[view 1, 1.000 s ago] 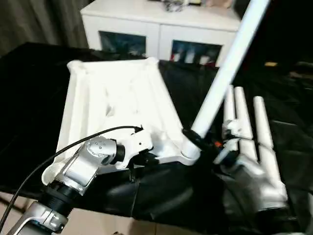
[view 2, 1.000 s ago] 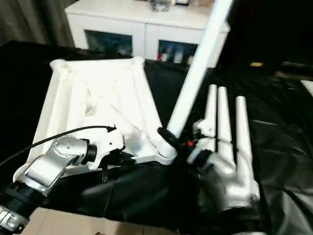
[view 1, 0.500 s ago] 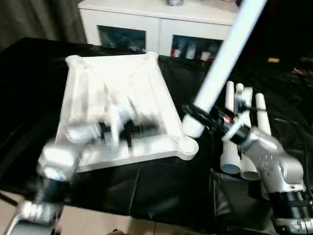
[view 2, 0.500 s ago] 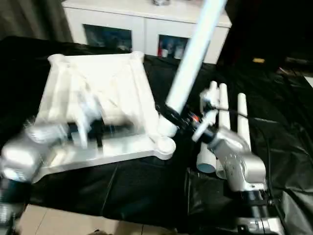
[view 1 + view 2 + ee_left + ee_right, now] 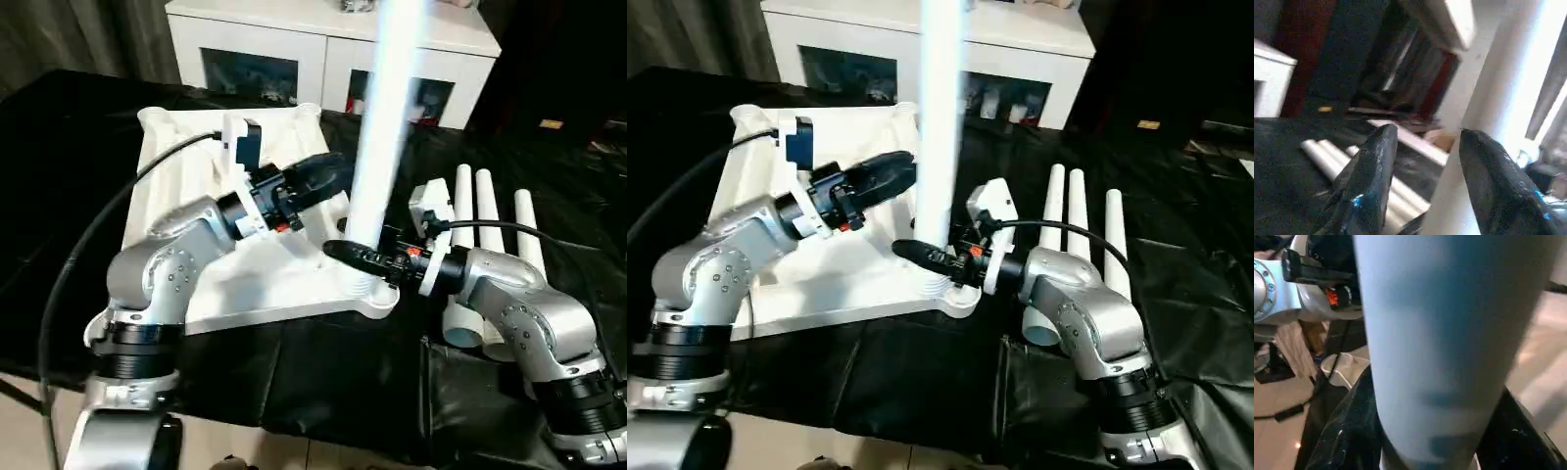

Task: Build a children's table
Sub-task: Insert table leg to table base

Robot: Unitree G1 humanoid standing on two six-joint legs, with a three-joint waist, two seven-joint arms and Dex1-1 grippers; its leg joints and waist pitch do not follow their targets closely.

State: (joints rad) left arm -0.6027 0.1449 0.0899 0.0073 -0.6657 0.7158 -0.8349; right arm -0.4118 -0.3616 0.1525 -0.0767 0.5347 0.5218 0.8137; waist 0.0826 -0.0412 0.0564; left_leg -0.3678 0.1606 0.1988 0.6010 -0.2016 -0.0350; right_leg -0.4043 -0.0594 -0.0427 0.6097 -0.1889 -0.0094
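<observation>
We see smooth white plastic top (image 5: 196, 196) and legs (image 5: 485, 211), glossy black sheet (image 5: 323, 387), brushed silver metal forearms (image 5: 167, 269), glossy black fingers (image 5: 1369, 176).

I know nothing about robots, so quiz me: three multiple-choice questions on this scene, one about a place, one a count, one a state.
1. Where do the spare legs lie?
A. On the tabletop
B. On the black cloth beside the tabletop, on the robot's right
C. On the cabinet

2. How many spare legs lie there?
A. One
B. Three
C. Five

3. How is the leg at the right pincer positioned?
A. Lying flat
B. Standing nearly upright at the near corner socket
C. Hanging upside down

Answers: 1 B, they rest on the cloth next to the tabletop. 2 B, three white tubes lie side by side. 3 B, it rises steeply from the socket.
</observation>
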